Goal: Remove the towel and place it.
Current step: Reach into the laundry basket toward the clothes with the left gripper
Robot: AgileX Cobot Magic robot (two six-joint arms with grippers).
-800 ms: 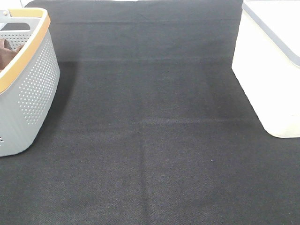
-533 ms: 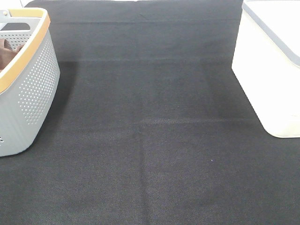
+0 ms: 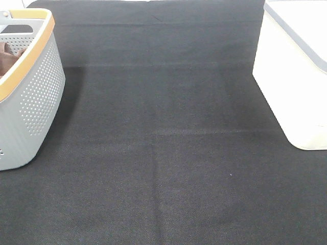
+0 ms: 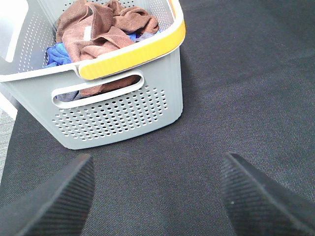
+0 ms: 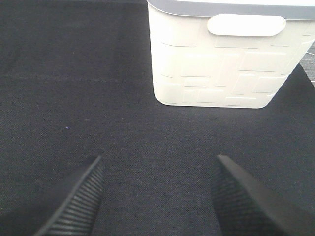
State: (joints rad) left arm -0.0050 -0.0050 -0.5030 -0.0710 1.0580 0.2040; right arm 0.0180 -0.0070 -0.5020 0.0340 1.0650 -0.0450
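The reddish-brown towel (image 4: pixel 106 27) lies crumpled in a grey perforated basket (image 4: pixel 123 110) with a yellow rim, on top of a blue cloth (image 4: pixel 56 53). In the high view only a brown sliver of the towel (image 3: pixel 6 60) shows inside the basket (image 3: pixel 36 97) at the far left. My left gripper (image 4: pixel 157 196) is open and empty, low over the black mat a short way in front of the basket. My right gripper (image 5: pixel 157 196) is open and empty, facing a white bin (image 5: pixel 221 54). Neither arm shows in the high view.
The white bin with a grey rim (image 3: pixel 294 76) stands at the right edge of the black mat (image 3: pixel 163 153). The basket has a handle slot (image 4: pixel 98 88) in its near wall.
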